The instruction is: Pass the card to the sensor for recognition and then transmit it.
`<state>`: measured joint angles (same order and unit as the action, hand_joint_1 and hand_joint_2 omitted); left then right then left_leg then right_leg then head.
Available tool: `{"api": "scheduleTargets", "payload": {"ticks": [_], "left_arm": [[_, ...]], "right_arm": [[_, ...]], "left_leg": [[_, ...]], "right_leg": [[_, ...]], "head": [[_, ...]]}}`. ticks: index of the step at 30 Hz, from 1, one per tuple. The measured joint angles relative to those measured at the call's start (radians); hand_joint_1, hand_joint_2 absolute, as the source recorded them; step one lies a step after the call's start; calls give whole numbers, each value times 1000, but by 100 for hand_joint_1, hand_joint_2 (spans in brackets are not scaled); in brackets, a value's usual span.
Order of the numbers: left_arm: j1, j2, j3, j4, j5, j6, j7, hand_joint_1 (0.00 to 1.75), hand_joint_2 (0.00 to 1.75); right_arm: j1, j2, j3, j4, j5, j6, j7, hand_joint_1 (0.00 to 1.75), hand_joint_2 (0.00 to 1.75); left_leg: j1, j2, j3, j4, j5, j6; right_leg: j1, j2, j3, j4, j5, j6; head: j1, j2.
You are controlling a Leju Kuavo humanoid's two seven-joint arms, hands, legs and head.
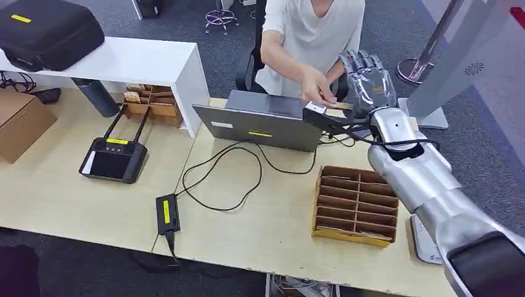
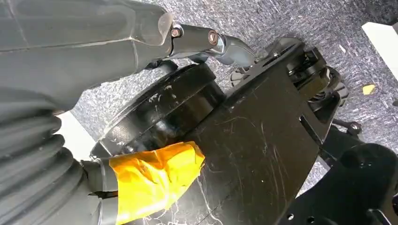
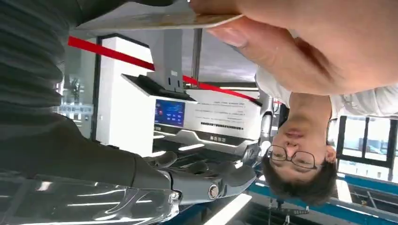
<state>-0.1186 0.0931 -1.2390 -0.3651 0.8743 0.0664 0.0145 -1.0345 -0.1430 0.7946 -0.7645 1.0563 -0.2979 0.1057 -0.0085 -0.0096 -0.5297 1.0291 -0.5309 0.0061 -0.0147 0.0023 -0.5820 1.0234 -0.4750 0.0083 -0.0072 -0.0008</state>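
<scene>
Right hand raised beyond the far table edge, palm toward the seated person, fingers upright and apart in the head view. Card at the base of that hand; in the right wrist view card lies flat, one end against the robot's grey cover, the other pinched by the person's hand. Whether the robot's thumb presses the card: cannot tell, contact point hidden. Left hand hanging low by the robot's body, thumb extended; fingers out of sight, so open or closed cannot be told.

Outward: grey laptop just beside the card, cable looping from it across the table to a small black adapter. Cardboard divider tray near the right forearm. Black router-like unit well apart to the left.

Judged stage: handover, card shared between both hands.

Risks:
- Card dropped behind the table if one side lets go before the other has a firm hold.
- Card bent or jerked if both pull together.
- Forearm brushing the tray or snagging the cable on the way back.
</scene>
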Motion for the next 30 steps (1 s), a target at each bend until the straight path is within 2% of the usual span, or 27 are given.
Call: {"api": "scheduleTargets", "payload": {"ticks": [5, 6, 14, 17, 20, 21, 24, 25, 30], "left_arm": [[1, 0, 9, 0, -16, -4, 3, 0, 175], [1, 0, 10, 0, -18, -5, 3, 0, 175], [1, -2, 21, 0, -46, -9, 13, 0, 175], [2, -2, 25, 0, -55, 1, -23, 0, 175], [-1, -3, 32, 0, -76, 23, -84, 0, 175], [-3, -3, 37, 0, -84, 26, -84, 0, 0], [-8, -3, 50, -1, -86, 28, -84, 0, 0], [-7, -3, 56, -2, -86, 29, -89, 0, 175], [-7, -3, 85, -7, -101, 35, -101, 0, 175]], "right_arm": [[0, 1, -1, 0, 0, -5, -1, 0, 175], [0, 2, -1, 0, 0, -5, -3, 175, 175], [0, 5, -10, -2, -23, -4, -16, 175, 175], [0, 5, -12, -2, -28, -5, -16, 175, 175], [2, 2, -17, -2, -32, -13, -23, 175, 175], [3, 2, -17, -2, -33, -15, -25, 175, 175], [7, 2, -24, -2, -33, -16, -24, 175, 175], [8, 1, -25, -3, -33, -16, -23, 175, 175], [14, -2, -34, -6, -33, -16, -22, 175, 175]], "left_leg": [[0, 0, 0, 0, 0, 0], [0, 0, 0, 0, 0, 0], [0, 0, 0, 0, 0, 0], [0, 0, 0, 0, 0, 0], [0, 0, 0, 0, 0, 0], [0, 0, 0, 0, 0, 0], [0, 1, 0, 0, 0, 0], [0, 1, 0, 0, 0, 0], [0, 1, 0, 0, 0, 0]], "right_leg": [[0, -1, 0, 0, 0, 0], [0, 0, 0, 0, 0, 0], [0, 0, 0, 0, 0, 0], [0, 0, -1, 0, 0, 0], [0, 0, -1, 0, 0, 0], [0, 0, -1, 0, 0, 0], [0, 1, -1, 0, 0, 0], [0, 1, -1, 0, 0, 0], [0, 1, -1, 0, 0, 0]], "head": [[0, 0], [0, 0], [0, 0], [0, 0], [0, 0], [0, 0], [0, 0], [0, 0], [0, 0]]}}
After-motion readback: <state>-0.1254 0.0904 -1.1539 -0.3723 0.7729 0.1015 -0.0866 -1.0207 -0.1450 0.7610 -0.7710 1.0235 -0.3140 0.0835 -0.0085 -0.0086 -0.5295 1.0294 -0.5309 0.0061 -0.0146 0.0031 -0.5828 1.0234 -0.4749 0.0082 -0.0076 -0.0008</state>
